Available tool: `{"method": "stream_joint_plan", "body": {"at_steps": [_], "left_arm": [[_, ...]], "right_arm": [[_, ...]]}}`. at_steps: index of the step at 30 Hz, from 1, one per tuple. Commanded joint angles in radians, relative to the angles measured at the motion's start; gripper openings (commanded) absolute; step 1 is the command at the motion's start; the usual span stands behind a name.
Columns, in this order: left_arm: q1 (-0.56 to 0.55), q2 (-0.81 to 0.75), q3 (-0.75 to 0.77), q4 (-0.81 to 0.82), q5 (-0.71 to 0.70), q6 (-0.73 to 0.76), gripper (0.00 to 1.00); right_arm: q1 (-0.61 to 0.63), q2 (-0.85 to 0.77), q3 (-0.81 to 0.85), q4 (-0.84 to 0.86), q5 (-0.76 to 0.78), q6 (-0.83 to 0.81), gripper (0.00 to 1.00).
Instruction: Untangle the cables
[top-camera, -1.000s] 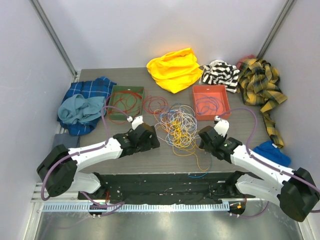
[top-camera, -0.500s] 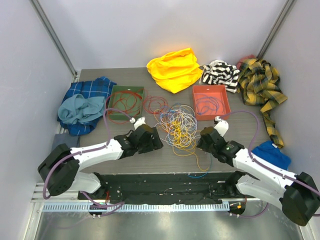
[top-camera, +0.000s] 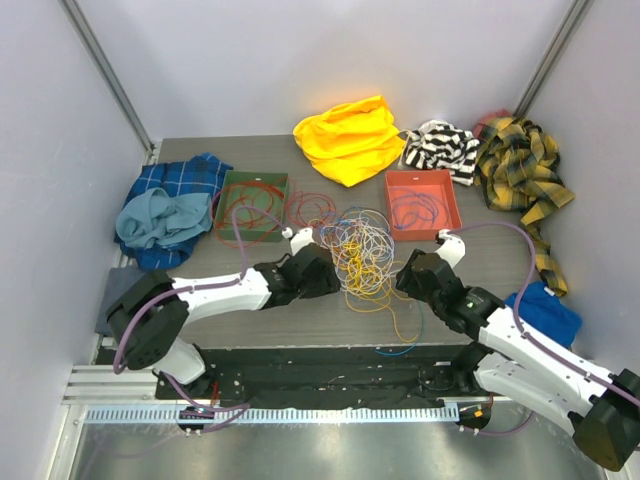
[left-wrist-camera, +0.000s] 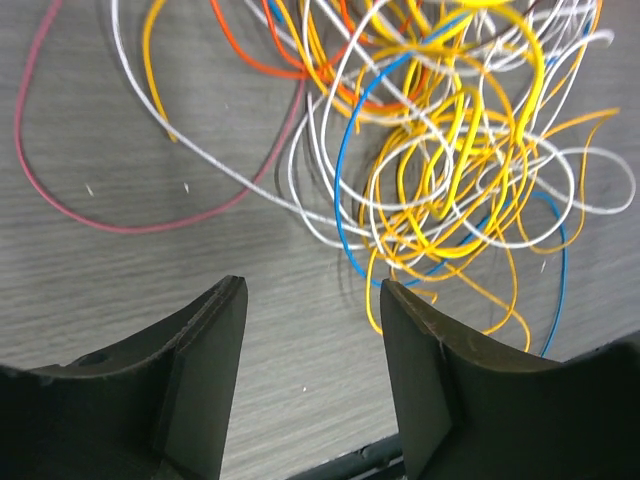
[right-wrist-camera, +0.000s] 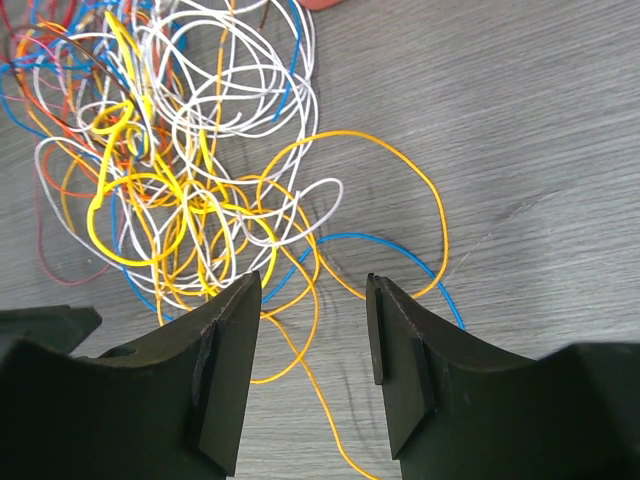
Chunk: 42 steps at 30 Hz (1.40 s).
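Note:
The cables (top-camera: 356, 255) lie in a loose tangle of yellow, white, orange and blue loops at the table's middle. My left gripper (top-camera: 327, 272) sits at the tangle's left edge. In the left wrist view that gripper (left-wrist-camera: 312, 288) is open over bare table, with the cables (left-wrist-camera: 450, 170) just ahead and to the right and a dark red loop (left-wrist-camera: 130, 225) to the left. My right gripper (top-camera: 408, 276) is at the tangle's right edge. In its wrist view it (right-wrist-camera: 311, 281) stands open above an orange strand (right-wrist-camera: 300, 350) lying on the table, with the cables (right-wrist-camera: 190, 170) ahead on the left.
A green tray (top-camera: 228, 205) holds red coils and a red tray (top-camera: 392, 205) holds blue ones. A loose red coil (top-camera: 312, 208) lies between them. Cloths ring the table: blue (top-camera: 165, 210), yellow (top-camera: 350, 138), striped (top-camera: 440, 148), plaid (top-camera: 520, 170) and another blue one (top-camera: 545, 308).
My left arm has reached right to the tangle's edge and its jaws have narrowed. My right gripper has shifted slightly and narrowed a little.

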Motion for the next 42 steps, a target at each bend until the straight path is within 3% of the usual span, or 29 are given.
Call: {"method": "stream_joint_plan", "body": {"at_steps": [1,7,19,20,23,24,25,31,36,42], "left_arm": [[0.026,0.007,0.056,0.043,-0.052,-0.005,0.56],[0.05,0.106,0.1,0.063,0.011,0.006,0.42],[0.057,0.185,0.126,0.087,0.039,0.01,0.39],[0.057,0.186,0.128,0.087,0.039,0.013,0.36],[0.057,0.18,0.126,0.081,0.034,0.02,0.16],[0.057,0.174,0.126,0.077,0.027,0.021,0.04],[0.058,0.163,0.125,0.066,0.019,0.024,0.0],[0.057,0.005,0.108,-0.023,-0.081,0.07,0.0],[0.057,-0.217,0.122,-0.139,-0.17,0.125,0.0],[0.057,-0.41,0.27,-0.255,-0.314,0.286,0.0]], "right_arm": [[0.0,-0.033,0.014,0.017,0.014,-0.017,0.54],[0.0,-0.018,0.011,0.02,0.008,-0.017,0.54],[0.0,-0.027,0.005,0.018,0.019,-0.031,0.54],[0.0,-0.025,-0.001,0.018,0.019,-0.028,0.54],[-0.002,-0.025,-0.003,0.018,0.019,-0.026,0.54],[0.0,-0.027,-0.003,0.018,0.019,-0.026,0.54],[-0.002,-0.028,-0.004,0.017,0.018,-0.026,0.54],[-0.002,-0.028,-0.01,0.02,0.014,-0.022,0.54],[0.001,-0.041,-0.013,0.03,0.002,-0.017,0.54],[-0.002,-0.056,-0.006,0.06,-0.035,-0.039,0.54]]}}
